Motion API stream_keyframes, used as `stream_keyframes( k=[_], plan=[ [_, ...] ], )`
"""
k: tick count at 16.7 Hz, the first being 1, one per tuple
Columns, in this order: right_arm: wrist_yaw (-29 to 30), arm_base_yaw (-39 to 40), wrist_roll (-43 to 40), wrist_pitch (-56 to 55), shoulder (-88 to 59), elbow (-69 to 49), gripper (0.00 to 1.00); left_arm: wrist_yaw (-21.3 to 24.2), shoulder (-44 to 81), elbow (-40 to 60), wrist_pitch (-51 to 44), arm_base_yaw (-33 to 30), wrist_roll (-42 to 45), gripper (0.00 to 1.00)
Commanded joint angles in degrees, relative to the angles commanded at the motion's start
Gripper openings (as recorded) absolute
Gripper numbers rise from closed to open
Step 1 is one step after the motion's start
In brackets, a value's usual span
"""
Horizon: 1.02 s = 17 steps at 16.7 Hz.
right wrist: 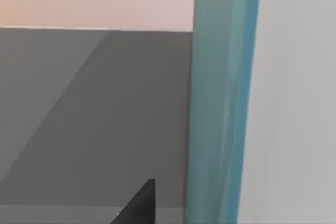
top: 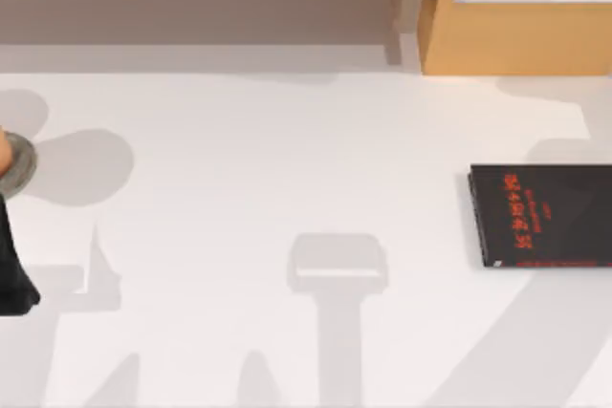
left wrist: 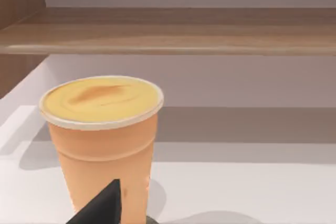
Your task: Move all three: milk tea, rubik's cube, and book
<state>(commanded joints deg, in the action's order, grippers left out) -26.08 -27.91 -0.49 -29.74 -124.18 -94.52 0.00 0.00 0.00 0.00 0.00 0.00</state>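
Milk tea [left wrist: 102, 145], one cup, by left tool [left wrist: 100, 208]; one book [right wrist: 220, 98]; grips untellable.

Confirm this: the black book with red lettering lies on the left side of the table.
Not so. In the top view the black book with red lettering lies on the right side of the table, at its edge. The milk tea is what sits at the left.

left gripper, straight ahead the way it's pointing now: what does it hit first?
Most likely the milk tea: in the left wrist view the cup stands right in front of the left gripper's dark fingertip, which overlaps its lower wall. Whether they touch is unclear.
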Motion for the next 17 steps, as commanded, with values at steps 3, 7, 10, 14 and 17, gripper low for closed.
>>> stream_keyframes(
  k=[3,7,10,14,17],
  plan=[
    [0.0,0.0,0.0,0.0,0.0,0.0,0.40,0.0,0.0,0.0,0.0,0.0,0.0,1.00],
    [0.0,0.0,0.0,0.0,0.0,0.0,0.10,0.0,0.0,0.0,0.0,0.0,0.0,1.00],
    [0.0,0.0,0.0,0.0,0.0,0.0,0.00,0.0,0.0,0.0,0.0,0.0,0.0,1.00],
    [0.0,0.0,0.0,0.0,0.0,0.0,0.00,0.0,0.0,0.0,0.0,0.0,0.0,1.00],
    [0.0,-0.2,0.1,0.0,0.1,0.0,0.00,0.0,0.0,0.0,0.0,0.0,0.0,1.00]
  ],
)
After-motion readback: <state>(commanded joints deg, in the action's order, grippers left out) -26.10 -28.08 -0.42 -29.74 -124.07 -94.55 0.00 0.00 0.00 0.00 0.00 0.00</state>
